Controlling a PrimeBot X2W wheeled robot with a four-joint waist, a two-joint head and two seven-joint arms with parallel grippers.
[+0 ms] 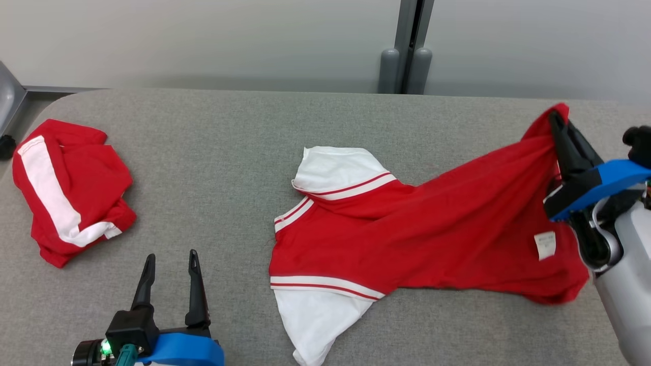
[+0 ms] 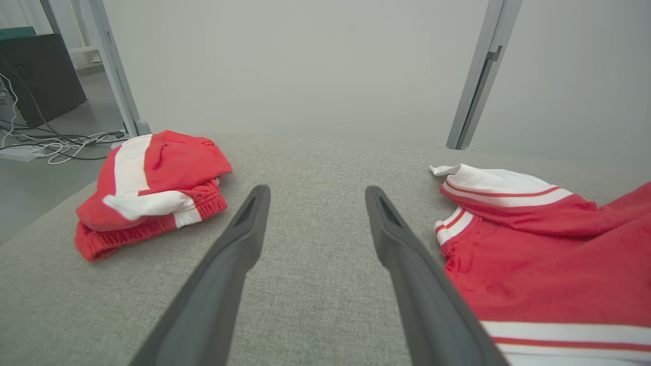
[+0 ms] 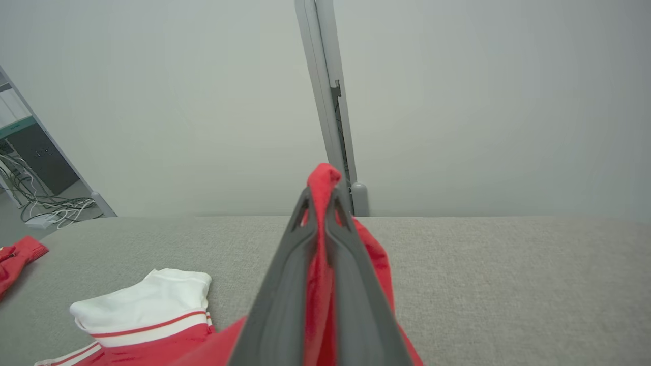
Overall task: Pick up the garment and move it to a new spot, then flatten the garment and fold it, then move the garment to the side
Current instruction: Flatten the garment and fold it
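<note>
Right tool (image 1: 555, 121): clamped shut on a bunched fold at the hem end of the red shirt (image 1: 407, 229), with a tuft of cloth poking out past its tips.
Left tool (image 1: 172, 255): jaws wide apart, holding nothing, well above the bare tabletop (image 1: 229, 152).
Shirt position: stretched across the tabletop between the two tools. The hem end is raised in the right tool, and the collar and white sleeves lie just to the right of the left tool.
Handling: light, limp knit by the look of it. It will probably drape and pull into diagonal folds rather than keep any shape, and it will likely drag on the coarse tabletop cloth rather than slide.
Where to hold: a pinch at one end lets the rest trail behind. For flattening, a second hold by the left tool on the near sleeve (image 1: 315, 315) or the shoulder beside it seems best.
Edges: the far tabletop edge lies near, just beyond the right tool's tips, so there is little room to pull further that way.
Open room: a wide bare stretch lies ahead of the left tool. The red-and-white shorts (image 1: 71, 188) sit well off to that tool's left and are worth avoiding.
</note>
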